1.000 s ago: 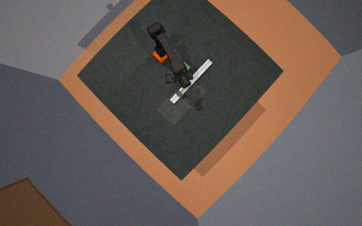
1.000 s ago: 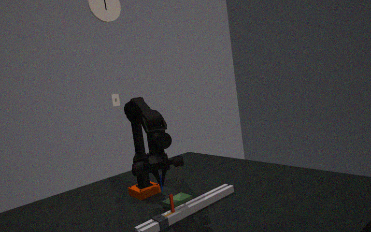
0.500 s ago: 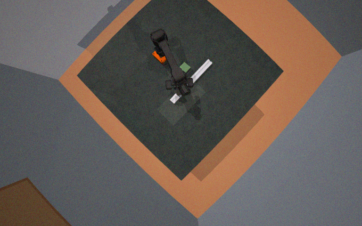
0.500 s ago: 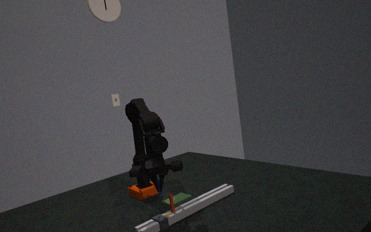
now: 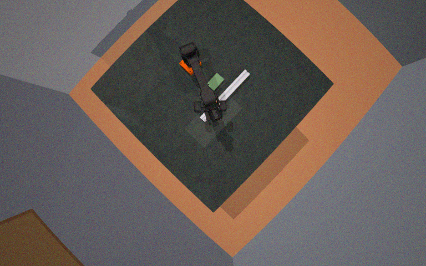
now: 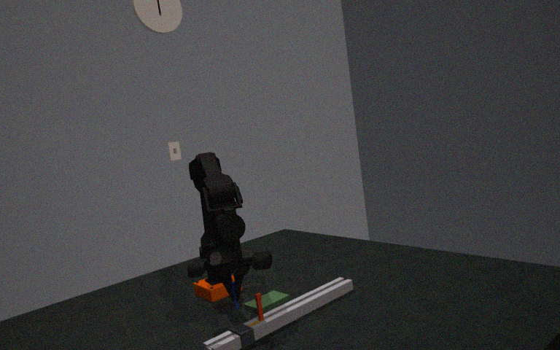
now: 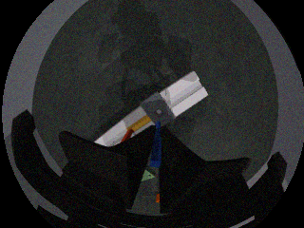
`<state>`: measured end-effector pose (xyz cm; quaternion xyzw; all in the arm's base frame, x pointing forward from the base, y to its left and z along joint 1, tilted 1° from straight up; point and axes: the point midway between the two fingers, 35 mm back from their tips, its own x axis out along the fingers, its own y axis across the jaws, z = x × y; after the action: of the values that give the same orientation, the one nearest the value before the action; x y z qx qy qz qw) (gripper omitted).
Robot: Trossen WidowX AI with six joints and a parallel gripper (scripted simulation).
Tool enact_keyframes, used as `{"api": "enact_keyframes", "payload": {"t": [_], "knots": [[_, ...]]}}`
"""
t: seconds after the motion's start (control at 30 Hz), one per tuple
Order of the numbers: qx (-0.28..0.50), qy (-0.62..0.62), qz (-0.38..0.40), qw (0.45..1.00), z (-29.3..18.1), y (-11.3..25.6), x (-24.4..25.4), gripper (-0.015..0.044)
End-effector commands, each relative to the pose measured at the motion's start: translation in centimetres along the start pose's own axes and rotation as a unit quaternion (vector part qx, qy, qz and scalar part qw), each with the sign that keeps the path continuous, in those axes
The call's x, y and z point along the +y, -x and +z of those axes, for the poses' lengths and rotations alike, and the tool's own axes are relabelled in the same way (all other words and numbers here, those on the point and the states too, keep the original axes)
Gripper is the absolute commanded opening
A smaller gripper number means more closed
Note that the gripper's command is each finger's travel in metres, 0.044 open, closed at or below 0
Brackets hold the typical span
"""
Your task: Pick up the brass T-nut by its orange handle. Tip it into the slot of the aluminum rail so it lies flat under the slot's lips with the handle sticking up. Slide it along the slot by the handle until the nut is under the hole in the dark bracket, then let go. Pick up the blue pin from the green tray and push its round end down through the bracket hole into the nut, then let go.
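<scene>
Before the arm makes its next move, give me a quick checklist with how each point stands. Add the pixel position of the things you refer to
1. Slim blue pin [image 6: 234,295] [image 7: 156,147] gripped by the black gripper [image 6: 236,307] [image 7: 158,125]: ok.
2. Pin above the bracket, not touching it: ok.
3. Brass T-nut [image 6: 254,323] [image 7: 139,123] in the slot of the pale aluminum rail [image 5: 235,85] [image 6: 305,302] [image 7: 185,92]: ok.
4. Orange handle [image 6: 259,307] [image 7: 126,136] sticking up: ok.
5. Nut under the hole in the dark square bracket [image 6: 243,333] [image 7: 153,105]: cannot tell.

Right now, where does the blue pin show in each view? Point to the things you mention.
Top: not visible.
Exterior: lower middle, blue pin [image 6: 234,295] [image 7: 156,149] in the gripper [image 6: 236,299] [image 7: 156,138], left of the tray [image 6: 270,299] [image 7: 147,176].
Wrist: just below centre, between the fingers.
Shared landmark: the rail [image 5: 235,85] [image 6: 305,303] [image 7: 182,92].
</scene>
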<state>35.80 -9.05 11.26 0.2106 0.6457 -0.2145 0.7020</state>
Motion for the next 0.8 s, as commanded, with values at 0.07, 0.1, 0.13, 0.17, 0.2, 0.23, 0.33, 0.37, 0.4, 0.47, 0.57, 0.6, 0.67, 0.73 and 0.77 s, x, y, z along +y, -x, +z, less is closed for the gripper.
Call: {"api": "enact_keyframes", "payload": {"t": [0.07,0.1,0.13,0.17,0.2,0.23,0.33,0.37,0.4,0.47,0.57,0.6,0.67,0.73,0.77], "knots": [[-0.001,0.0,-0.002,1.0,0.3,-1.0,-0.1,-0.015],[-0.001,0.0,-0.002,1.0,0.1,-1.3,-0.1,-0.015],[-0.001,0.0,-0.002,1.0,0.0,-1.7,0.0,-0.015],[-0.001,0.0,-0.002,1.0,-0.2,-2.1,0.0,-0.015],[-0.001,0.0,-0.002,1.0,-0.5,-2.5,-0.1,-0.015],[-0.001,0.0,-0.002,1.0,-0.7,-2.8,-0.1,-0.015],[-0.001,0.0,-0.002,1.0,-0.7,-3.1,-0.1,-0.015],[-0.001,0.0,-0.002,1.0,-0.6,-3.1,-0.1,-0.015],[-0.001,0.0,-0.002,1.0,-0.5,-3.1,-0.1,-0.015],[-0.001,0.001,-0.002,1.0,-0.1,-3.1,0.0,-0.015],[-0.001,0.001,-0.002,1.0,0.3,-3.1,0.0,-0.015],[-0.001,0.0,-0.002,1.0,0.3,-3.1,0.0,-0.015],[-0.001,0.0,-0.002,1.0,0.2,-3.1,0.0,-0.015],[-0.001,0.0,-0.002,1.0,-0.1,-3.1,0.0,-0.015],[-0.001,0.0,-0.002,1.0,-0.3,-3.1,-0.1,-0.015]]}}
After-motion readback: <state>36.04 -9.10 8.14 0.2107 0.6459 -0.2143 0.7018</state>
